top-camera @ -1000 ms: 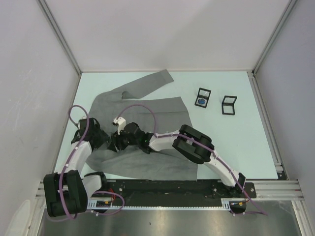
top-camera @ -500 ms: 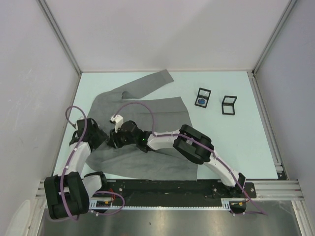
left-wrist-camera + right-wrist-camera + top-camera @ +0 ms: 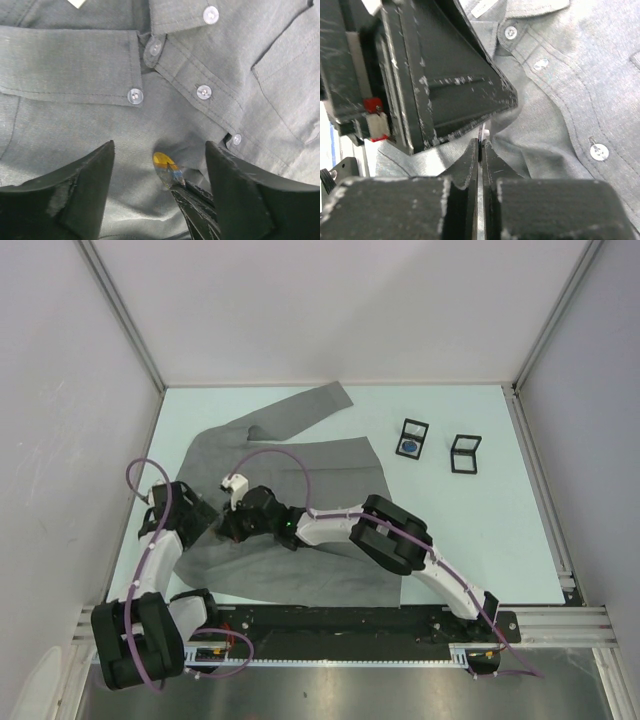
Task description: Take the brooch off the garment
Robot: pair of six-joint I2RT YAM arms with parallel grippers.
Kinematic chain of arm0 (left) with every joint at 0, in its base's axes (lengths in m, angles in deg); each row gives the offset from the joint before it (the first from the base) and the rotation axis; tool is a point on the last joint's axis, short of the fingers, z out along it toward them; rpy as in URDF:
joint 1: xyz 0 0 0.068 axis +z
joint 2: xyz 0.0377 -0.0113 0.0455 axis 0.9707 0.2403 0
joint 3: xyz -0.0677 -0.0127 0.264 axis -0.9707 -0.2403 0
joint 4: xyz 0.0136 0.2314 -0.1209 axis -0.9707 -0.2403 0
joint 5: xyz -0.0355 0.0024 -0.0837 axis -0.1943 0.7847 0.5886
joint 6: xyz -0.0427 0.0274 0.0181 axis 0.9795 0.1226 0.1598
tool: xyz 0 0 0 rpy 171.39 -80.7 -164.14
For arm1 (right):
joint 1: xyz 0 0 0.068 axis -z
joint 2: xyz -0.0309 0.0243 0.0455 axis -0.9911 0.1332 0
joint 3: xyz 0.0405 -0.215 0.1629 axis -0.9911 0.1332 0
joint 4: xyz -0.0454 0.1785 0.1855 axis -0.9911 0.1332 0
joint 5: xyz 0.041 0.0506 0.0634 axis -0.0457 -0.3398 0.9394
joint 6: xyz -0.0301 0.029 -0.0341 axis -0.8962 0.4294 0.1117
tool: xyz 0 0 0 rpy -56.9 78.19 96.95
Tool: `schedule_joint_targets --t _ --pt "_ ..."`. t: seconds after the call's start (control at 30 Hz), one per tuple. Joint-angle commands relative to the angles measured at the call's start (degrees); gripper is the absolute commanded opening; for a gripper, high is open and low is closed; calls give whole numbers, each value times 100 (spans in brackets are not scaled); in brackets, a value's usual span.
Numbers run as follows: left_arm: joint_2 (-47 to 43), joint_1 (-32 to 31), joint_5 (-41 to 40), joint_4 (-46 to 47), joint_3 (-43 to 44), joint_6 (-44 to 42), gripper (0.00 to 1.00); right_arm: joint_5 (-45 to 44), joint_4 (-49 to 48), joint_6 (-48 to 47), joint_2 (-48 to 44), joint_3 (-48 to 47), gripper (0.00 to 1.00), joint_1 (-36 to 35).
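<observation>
at the frame's left the left gripper (image 3: 200, 513) was still close by the brooch, jaws wide and empty. at centre the brooch (image 3: 165, 163) lay on the garment (image 3: 300, 460) below the collar (image 3: 70, 65), pinched by the right gripper (image 3: 481, 150), seemingly ready to pull free.

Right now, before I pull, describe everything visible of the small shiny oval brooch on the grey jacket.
The small glossy oval brooch is amber-yellow at one end and bluish-grey at the other, like glass or enamel. It sits tilted on the large grey cloth jacket, where the fabric puckers. The right gripper appears shut on its lower edge. The left gripper is open, one finger on either side, not touching it. Its pin is hidden.
</observation>
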Motion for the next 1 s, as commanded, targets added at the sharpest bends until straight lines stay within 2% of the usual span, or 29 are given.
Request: schedule_joint_targets --t 0.0,0.13,0.33,0.6,0.7,0.97 --pt "-126 107 -103 123 14 356 80 -10 26 417 93 -201 0 60" --pt "-152 159 -200 220 -188 532 83 288 -219 1182 198 -78 0 227" --pt "-266 309 -341 114 -364 717 90 1219 -1009 2447 663 -86 0 456" --pt "-574 362 -411 -53 -294 507 93 1888 -2108 3696 1200 -253 0 517" --pt "-732 353 -429 -228 -154 401 97 2108 -2329 3865 1315 -359 0 518" --pt "-890 353 -578 -694 348 163 98 2635 -2733 3856 1227 -473 0 456"
